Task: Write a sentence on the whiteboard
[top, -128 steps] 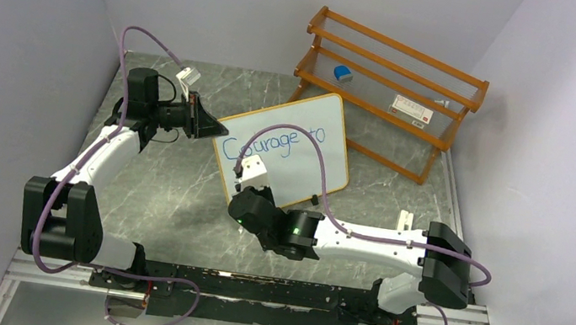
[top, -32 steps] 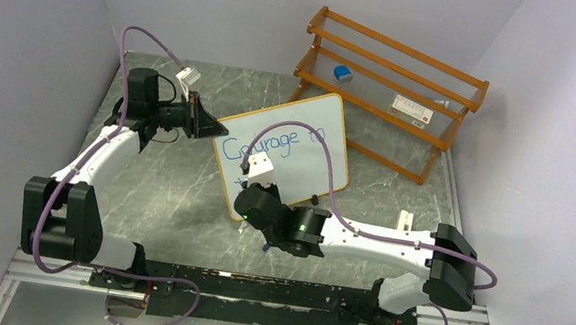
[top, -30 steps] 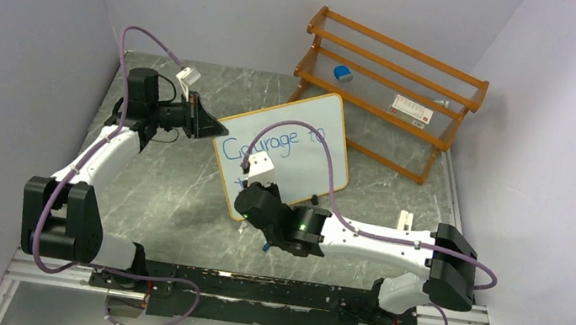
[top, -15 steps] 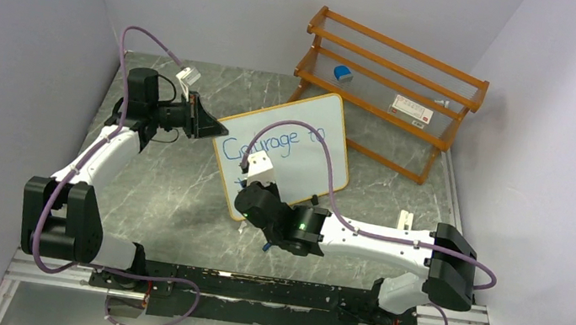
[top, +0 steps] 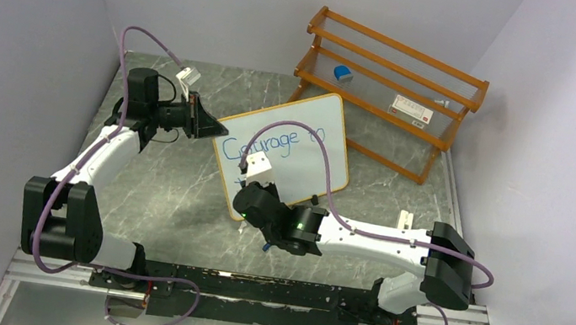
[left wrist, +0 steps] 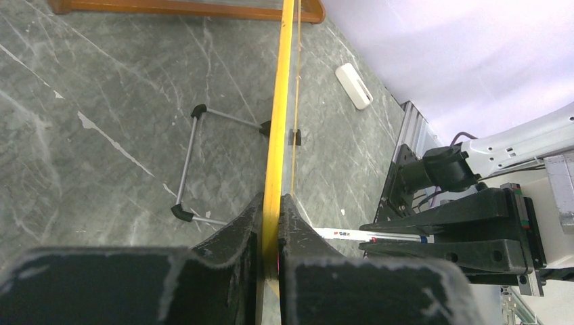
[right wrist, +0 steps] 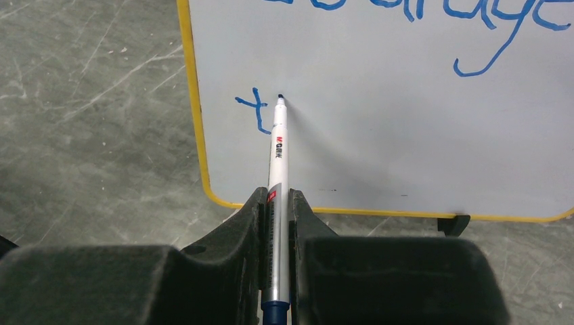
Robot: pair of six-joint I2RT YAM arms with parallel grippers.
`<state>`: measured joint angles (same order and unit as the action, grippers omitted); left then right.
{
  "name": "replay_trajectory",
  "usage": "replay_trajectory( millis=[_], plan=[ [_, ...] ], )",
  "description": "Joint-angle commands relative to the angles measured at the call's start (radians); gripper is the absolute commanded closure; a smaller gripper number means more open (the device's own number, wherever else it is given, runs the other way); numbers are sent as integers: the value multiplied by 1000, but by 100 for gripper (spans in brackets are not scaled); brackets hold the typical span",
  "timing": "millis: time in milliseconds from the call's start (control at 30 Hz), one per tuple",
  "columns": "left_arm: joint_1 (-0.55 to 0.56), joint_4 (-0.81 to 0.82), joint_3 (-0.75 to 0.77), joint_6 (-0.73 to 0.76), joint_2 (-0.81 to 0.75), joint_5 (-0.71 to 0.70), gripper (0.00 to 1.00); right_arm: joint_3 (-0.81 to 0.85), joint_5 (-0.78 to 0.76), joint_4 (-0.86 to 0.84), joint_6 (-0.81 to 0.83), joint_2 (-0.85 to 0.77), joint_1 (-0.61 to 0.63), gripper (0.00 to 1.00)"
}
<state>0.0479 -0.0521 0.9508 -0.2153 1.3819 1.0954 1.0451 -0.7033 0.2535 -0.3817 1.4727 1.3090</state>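
Note:
The whiteboard (top: 314,162) stands tilted on the table, its frame (left wrist: 281,101) edge-on in the left wrist view. My left gripper (top: 217,130) (left wrist: 272,203) is shut on its left edge. The sentence (top: 270,141) reads "Courage to" in blue on the upper line. On the line below there is a blue "t" (right wrist: 256,108). My right gripper (top: 252,179) (right wrist: 277,196) is shut on a white marker (right wrist: 278,156) (left wrist: 352,235). The marker's tip rests at the board just right of the "t".
An orange wooden rack (top: 389,83) stands at the back right, holding a blue eraser (top: 342,73) and a white box (top: 411,108). A small white block (top: 405,220) (left wrist: 354,86) lies on the table right of the board. The board's wire stand (left wrist: 196,162) sits behind it.
Since the earliest frame a blue "t" has appeared under "Courage". Over the last second the right arm has shifted only slightly. The left arm has held still.

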Motion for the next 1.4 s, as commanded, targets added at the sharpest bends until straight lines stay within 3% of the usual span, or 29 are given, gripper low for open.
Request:
replay_trajectory(
  millis=[0,1367],
  plan=[
    [29,-56,-14,48,16,-62,95,6,-3,18,-24,13,-7,100],
    [29,-56,-12,47,20,-62,95,-28,52,95,-81,-2,-7,100]
  ],
)
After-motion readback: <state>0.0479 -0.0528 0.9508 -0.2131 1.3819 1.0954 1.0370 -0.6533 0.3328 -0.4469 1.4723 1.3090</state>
